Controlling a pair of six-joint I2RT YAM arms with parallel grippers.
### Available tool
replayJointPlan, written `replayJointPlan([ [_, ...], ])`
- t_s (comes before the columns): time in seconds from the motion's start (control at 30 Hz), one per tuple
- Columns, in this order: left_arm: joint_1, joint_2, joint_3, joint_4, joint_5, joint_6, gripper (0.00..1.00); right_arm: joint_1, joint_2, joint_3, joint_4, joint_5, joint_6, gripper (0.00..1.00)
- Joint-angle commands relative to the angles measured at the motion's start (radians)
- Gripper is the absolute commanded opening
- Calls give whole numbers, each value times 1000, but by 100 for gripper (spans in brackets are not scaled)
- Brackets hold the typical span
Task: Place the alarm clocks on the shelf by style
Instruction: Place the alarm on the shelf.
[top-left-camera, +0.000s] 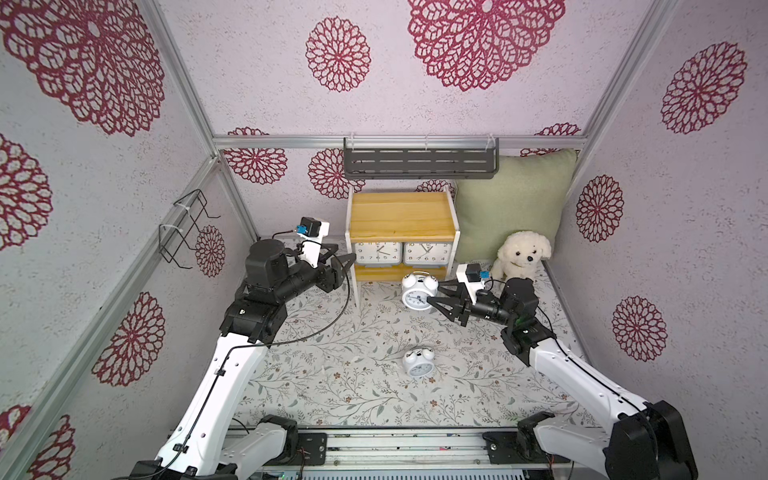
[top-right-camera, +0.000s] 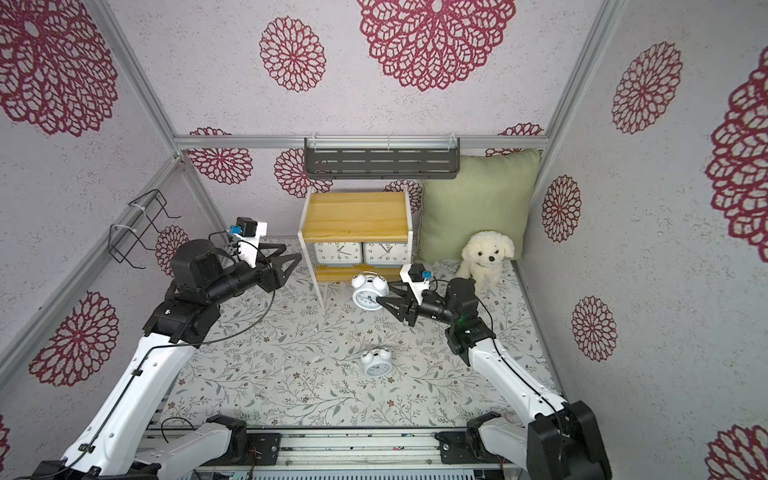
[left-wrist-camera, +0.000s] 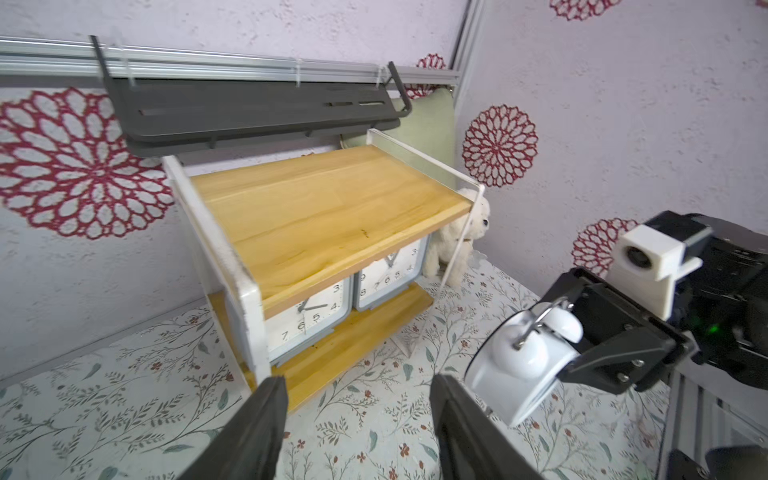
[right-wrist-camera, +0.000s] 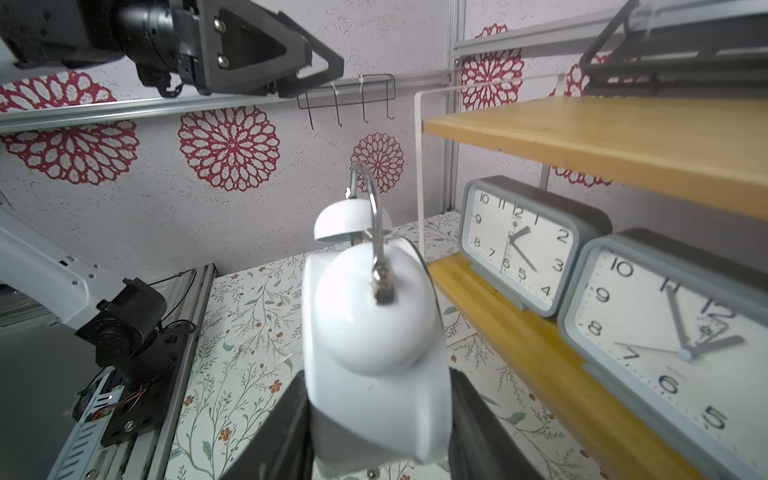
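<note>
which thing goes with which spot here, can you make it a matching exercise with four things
Things
1. grey clocks
2. farther twin-bell clock
3. nearer twin-bell clock
4. plush dog

Places
A. loose on the table
B. in front of the green pillow
C. clamped in the right gripper
D. on the lower board of the shelf

Pairs: 1-D, 2-C, 3-A, 4-B

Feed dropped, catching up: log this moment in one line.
right tool: shut on twin-bell clock | left tool: open, empty, beside shelf | grey clocks: lower board | other twin-bell clock: on table
</note>
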Motion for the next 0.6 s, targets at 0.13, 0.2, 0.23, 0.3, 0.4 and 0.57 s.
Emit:
replayJointPlan([
  [0.13, 88, 25, -60, 107, 9, -107, 62, -13, 36, 207, 93, 52, 39, 30],
  [0.2, 99, 43, -66, 126, 31, -101, 62, -15, 55, 247, 94, 80, 44, 31],
  [0.23, 100, 54, -67, 134, 37, -98, 62, -17, 68, 269, 96, 97, 48, 31],
  [0.3, 105, 78, -67, 149, 67, -78, 61, -17, 88, 311, 99, 140, 53, 31],
  [0.4, 106, 119, -62, 159, 106, -38, 60, -17, 126, 375, 88, 216, 59, 31],
  [0.57, 106, 170, -47, 178, 115, 28, 58, -18, 192, 460, 81, 348, 55, 31],
])
